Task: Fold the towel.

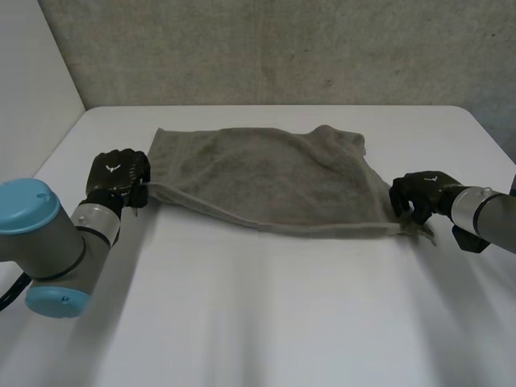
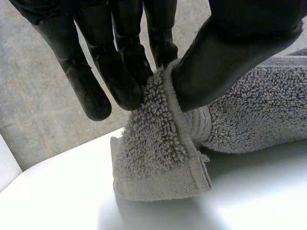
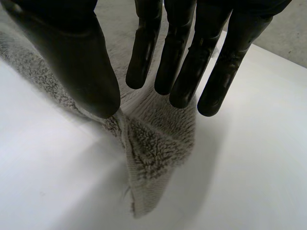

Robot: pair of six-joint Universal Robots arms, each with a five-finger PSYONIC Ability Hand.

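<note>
Over the table (image 1: 242, 322) | left hand (image 1: 119, 173) pinches towel (image 1: 266, 173) corner | right hand (image 1: 419, 193) partly open at opposite corner

- White table (image 1: 266, 322): flat top, rounded far corners.
- Grey terry towel (image 1: 266, 173) lies on the far half, spread left to right.
- Towel's near-left corner is lifted, its far-right corner bunched.

grey-beige towel (image 1: 274, 181), black left hand (image 1: 118, 171) and right hand (image 1: 421, 193), white table (image 1: 266, 322)
</note>
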